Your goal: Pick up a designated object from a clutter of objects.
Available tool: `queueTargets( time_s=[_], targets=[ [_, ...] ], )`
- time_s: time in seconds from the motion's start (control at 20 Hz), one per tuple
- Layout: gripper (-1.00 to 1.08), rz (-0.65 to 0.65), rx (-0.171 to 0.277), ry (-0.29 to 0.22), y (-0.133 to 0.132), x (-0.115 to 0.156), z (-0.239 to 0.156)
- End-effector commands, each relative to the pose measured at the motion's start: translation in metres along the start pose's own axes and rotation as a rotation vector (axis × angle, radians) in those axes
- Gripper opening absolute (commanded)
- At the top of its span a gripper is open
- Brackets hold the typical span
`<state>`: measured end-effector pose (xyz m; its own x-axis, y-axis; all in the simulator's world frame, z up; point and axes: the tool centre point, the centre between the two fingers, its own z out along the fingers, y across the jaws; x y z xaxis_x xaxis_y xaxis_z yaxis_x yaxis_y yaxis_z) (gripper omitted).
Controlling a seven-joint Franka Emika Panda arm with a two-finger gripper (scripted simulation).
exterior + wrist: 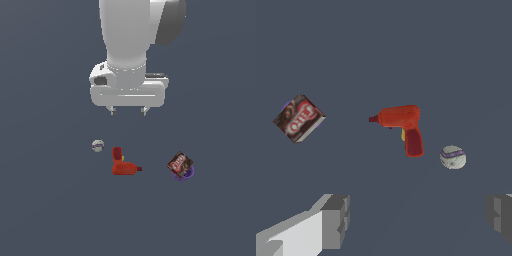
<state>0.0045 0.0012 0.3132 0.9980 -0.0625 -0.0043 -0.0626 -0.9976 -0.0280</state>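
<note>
While the gripper [128, 111] hangs well above the table [45, 210] with its jaws spread wide and nothing between them, the pick looks barely begun: approach, descent, closing and lifting are all left, by my judgement. Nearest below it lies the grey-white ball [98, 145], untouched, off toward the exterior view's left of the gripper. Just beside the ball sits a red drill-shaped object [123, 163], and farther off, well apart, the brown packet [180, 165] on its purple base.
</note>
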Motion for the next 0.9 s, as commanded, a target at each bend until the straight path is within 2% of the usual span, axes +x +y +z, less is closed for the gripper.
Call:
queueTargets(
  time_s=[0.0,0.45,0.85],
  targets=[
    [1.0,-0.001,0.0,0.0,-0.001,0.0,0.0],
    [1.0,-0.004,0.002,0.001,0.016,0.004,0.024],
    [1.0,-0.011,0.002,0.003,0.056,0.008,0.081]
  ],
)
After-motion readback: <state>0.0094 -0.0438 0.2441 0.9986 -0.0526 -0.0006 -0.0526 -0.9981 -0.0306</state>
